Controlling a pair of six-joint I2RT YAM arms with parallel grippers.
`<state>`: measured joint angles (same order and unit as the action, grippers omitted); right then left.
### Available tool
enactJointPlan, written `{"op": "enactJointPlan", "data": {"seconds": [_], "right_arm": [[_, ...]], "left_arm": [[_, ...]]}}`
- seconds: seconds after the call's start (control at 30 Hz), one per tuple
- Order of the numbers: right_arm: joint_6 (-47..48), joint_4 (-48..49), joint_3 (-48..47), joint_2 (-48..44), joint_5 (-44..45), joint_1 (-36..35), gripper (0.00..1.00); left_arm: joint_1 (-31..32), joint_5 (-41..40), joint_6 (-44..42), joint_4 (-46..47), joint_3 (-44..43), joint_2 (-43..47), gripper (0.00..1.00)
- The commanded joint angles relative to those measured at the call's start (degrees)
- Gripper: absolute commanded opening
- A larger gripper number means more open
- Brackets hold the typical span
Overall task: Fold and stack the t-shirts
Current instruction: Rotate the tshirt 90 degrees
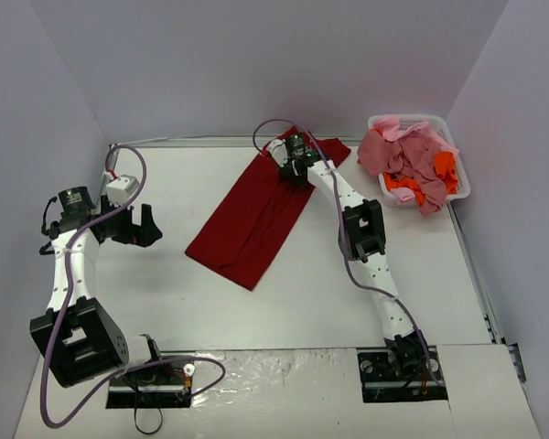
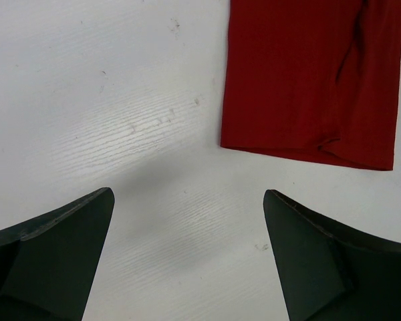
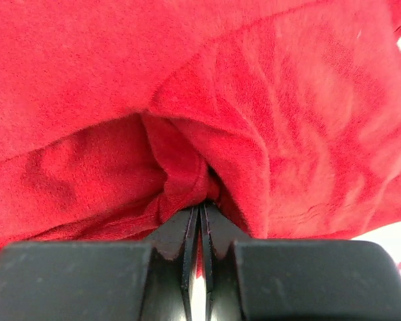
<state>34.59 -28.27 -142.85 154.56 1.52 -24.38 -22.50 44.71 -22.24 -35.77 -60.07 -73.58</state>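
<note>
A large dark red t-shirt (image 1: 256, 212) lies folded into a long strip, running diagonally across the middle of the table. My right gripper (image 1: 297, 165) sits at its far end, shut on a pinch of the red cloth (image 3: 187, 180), which bunches up around the closed tips. Over at the left, apart from the shirt, my left gripper (image 1: 145, 226) hovers above bare table with its jaws wide open and nothing between them. In the left wrist view the shirt's near hem (image 2: 307, 80) shows beyond the fingers (image 2: 53, 247). More t-shirts (image 1: 412, 165), pink, salmon and orange, are piled in the basket.
A white plastic basket (image 1: 464, 187) stands at the far right of the table, close to the right wall. Grey walls close in the table on three sides. Cables loop from both arms near the bases.
</note>
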Motion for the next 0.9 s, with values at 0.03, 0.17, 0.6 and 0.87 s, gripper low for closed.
{"op": "enactJointPlan", "data": {"seconds": [0.03, 0.17, 0.6, 0.87], "right_arm": [[6.6, 5.0, 0.0, 3.6, 2.0, -1.8, 0.00], [5.8, 8.8, 2.5, 1.7, 2.6, -1.9, 0.00], [1.7, 10.4, 22.2, -23.9, 4.5, -5.4, 0.00], [-2.3, 8.1, 30.6, -33.5, -0.4, -9.4, 0.00]], "left_arm": [[0.4, 0.5, -1.0, -0.6, -1.4, -1.1, 0.94], [0.4, 0.6, -1.5, -1.1, -1.6, -2.3, 0.94], [1.1, 2.2, -1.4, -1.8, -1.8, 1.0, 0.94], [1.1, 2.7, -1.2, -1.9, -1.8, 2.4, 0.94]]}}
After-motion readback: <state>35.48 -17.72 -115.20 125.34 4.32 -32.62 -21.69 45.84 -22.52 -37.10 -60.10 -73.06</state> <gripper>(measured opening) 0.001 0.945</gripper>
